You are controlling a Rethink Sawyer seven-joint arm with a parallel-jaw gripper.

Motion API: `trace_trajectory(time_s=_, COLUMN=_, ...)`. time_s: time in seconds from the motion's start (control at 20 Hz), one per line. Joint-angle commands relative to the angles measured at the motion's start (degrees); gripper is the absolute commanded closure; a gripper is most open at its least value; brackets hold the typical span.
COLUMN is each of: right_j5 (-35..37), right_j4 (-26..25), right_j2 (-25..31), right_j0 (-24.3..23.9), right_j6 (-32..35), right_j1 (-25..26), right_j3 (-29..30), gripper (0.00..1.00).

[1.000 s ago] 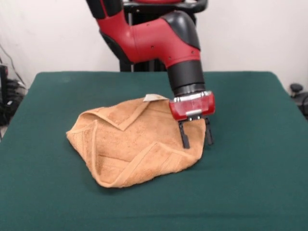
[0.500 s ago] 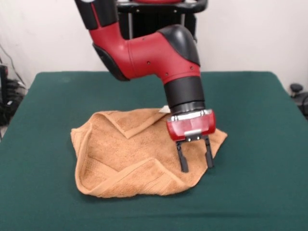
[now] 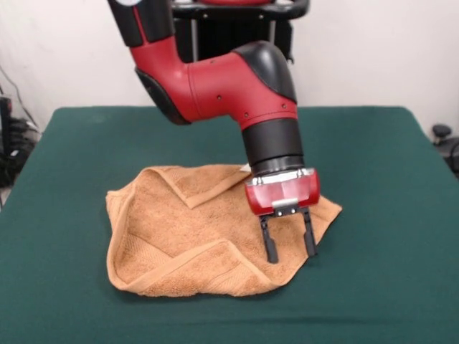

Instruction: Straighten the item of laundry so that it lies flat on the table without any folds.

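Observation:
The orange-tan towel [image 3: 179, 226] lies crumpled on the dark green table [image 3: 380, 165], left of the middle. Its far corner is folded over into a triangle, and its near edge is folded up in a thick band. A bit of its white tag [image 3: 244, 168] shows just behind the wrist. My gripper [image 3: 291, 254] points down over the towel's right corner, with its two black fingers [image 3: 270, 247] spread apart. The tips rest on or just above the cloth, and nothing is pinched between them.
The red arm [image 3: 215, 82] comes down from the pedestal at the table's far side and hides part of the towel's far edge. Cables hang past the table's left edge [image 3: 11, 143]. A black object [image 3: 441, 133] sits past the right edge.
The gripper has moved toward the table's near side. The towel has shifted with it, and its right corner now reaches further right. The far fold has flattened somewhat.

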Motion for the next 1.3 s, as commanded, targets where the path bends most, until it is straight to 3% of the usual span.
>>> trace_trajectory(time_s=0.05, right_j5=1.09, right_j4=-1.69, right_j2=0.24, right_j0=1.34, right_j6=9.62, right_j1=-0.55, right_j3=1.47, gripper=0.00)
trace_trajectory(time_s=0.15, right_j5=4.83, right_j4=-1.61, right_j2=0.25, right_j0=1.24, right_j6=9.61, right_j1=-4.64, right_j3=6.63, gripper=0.00)
trace_trajectory(time_s=0.3, right_j5=10.29, right_j4=3.19, right_j2=-1.48, right_j0=2.91, right_j6=11.09, right_j1=-14.33, right_j3=16.44, gripper=0.00)
trace_trajectory(time_s=0.45, right_j5=11.78, right_j4=6.26, right_j2=-2.98, right_j0=4.63, right_j6=12.51, right_j1=-23.80, right_j3=23.85, gripper=0.00)
trace_trajectory(time_s=0.6, right_j5=12.87, right_j4=7.61, right_j2=-2.98, right_j0=4.50, right_j6=13.64, right_j1=-29.08, right_j3=28.44, gripper=0.00)
trace_trajectory(time_s=0.7, right_j5=11.82, right_j4=7.35, right_j2=-3.44, right_j0=4.42, right_j6=13.66, right_j1=-30.11, right_j3=30.10, gripper=0.00)
trace_trajectory(time_s=1.0, right_j5=3.43, right_j4=4.78, right_j2=-6.08, right_j0=4.18, right_j6=12.87, right_j1=-25.23, right_j3=29.06, gripper=0.00)
trace_trajectory(time_s=1.3, right_j5=3.15, right_j4=3.61, right_j2=-5.46, right_j0=2.72, right_j6=12.09, right_j1=-23.08, right_j3=25.51, gripper=0.00)
